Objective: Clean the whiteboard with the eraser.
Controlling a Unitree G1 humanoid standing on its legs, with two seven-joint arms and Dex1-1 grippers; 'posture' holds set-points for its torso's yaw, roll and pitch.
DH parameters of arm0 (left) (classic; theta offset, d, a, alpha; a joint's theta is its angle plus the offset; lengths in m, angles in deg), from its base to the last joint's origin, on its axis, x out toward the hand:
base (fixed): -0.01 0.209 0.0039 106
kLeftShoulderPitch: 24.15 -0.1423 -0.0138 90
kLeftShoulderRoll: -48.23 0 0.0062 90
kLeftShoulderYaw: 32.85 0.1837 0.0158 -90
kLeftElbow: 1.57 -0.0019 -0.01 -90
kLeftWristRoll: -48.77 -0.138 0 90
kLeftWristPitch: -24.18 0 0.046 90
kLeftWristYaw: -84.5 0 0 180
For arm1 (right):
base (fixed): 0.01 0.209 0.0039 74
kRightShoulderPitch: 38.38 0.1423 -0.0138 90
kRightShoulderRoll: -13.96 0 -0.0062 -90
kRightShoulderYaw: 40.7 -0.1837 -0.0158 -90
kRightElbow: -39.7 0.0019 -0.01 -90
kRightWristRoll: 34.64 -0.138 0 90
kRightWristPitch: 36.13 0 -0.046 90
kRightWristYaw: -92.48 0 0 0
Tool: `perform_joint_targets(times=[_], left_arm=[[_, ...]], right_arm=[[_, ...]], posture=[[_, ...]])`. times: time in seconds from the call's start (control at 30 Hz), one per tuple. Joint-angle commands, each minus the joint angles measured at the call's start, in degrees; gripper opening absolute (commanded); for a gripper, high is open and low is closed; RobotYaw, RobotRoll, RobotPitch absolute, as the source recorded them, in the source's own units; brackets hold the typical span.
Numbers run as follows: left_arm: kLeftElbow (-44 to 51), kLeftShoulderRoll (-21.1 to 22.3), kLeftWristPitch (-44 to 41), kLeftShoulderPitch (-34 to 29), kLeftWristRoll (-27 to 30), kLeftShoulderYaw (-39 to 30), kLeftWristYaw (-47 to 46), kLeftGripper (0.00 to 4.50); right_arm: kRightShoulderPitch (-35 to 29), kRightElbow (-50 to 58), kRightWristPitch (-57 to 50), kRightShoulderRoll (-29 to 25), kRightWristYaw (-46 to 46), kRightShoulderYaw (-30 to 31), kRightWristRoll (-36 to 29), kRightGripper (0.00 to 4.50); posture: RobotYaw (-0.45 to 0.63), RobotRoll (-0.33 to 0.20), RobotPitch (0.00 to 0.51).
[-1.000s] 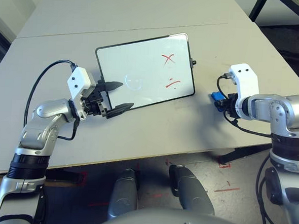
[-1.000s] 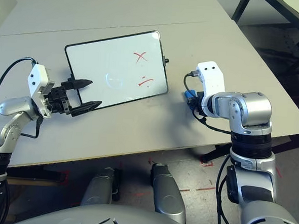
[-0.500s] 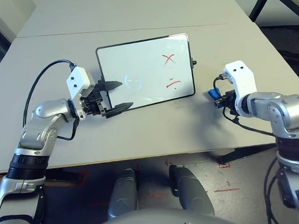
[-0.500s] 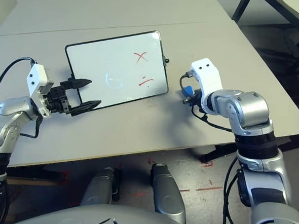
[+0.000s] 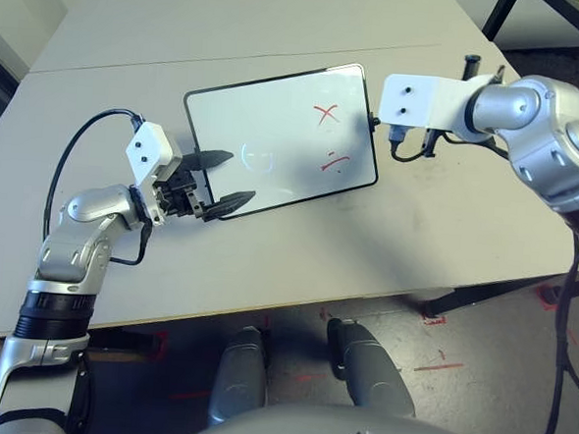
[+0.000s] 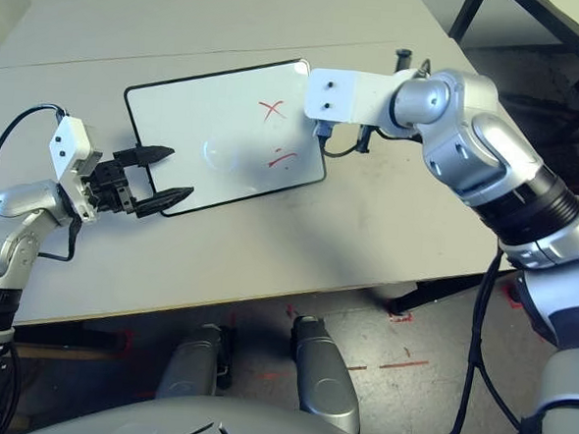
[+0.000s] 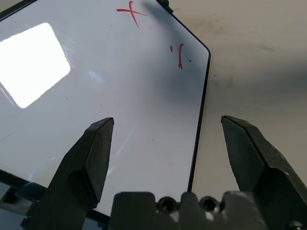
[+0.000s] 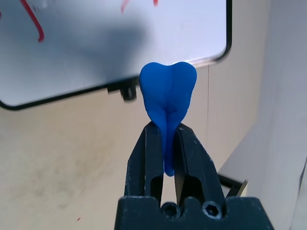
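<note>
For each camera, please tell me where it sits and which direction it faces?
Head stereo eyes: look down at the glossy white black-framed whiteboard; both silver forearms show.
Left wrist: looks along the open left gripper across the board's red marks.
Right wrist: looks along the right gripper, jaws shut on the bright blue eraser.
All share the whiteboard.

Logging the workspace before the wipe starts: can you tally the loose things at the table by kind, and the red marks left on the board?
whiteboard: 1, lying flat on the table
eraser: 1, blue, pinched in the right gripper
red mark groups on the board: 2, a cross and a short stroke group below it
Total: 2 things, 2 mark groups
</note>
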Motion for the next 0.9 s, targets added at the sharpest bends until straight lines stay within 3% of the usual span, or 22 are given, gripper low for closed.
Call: perform_joint_targets(times=[0.03, 0.4, 0.9], left_arm=[[-0.54, -0.01, 0.74, -0.08, -1.1, 0.28, -0.27, 4.5], [0.1, -0.11, 1.39, -1.31, -1.32, -0.15, -1.12, 4.5], [-0.04, -0.28, 2.0, -1.19, -1.24, 0.14, -1.59, 4.5]], right_arm=[[1.08, -3.83, 4.35, 2.99, 2.55, 1.36, 3.9, 0.11], [3.33, -14.09, 12.62, 10.13, 4.16, -0.78, 11.07, 0.11], [4.51, -21.75, 17.94, 11.19, 3.34, -3.7, 16.21, 0.11]], posture=[[-0.12, 0.0, 0.132], [-0.1, 0.0, 0.124], [-0.1, 0.0, 0.117]])
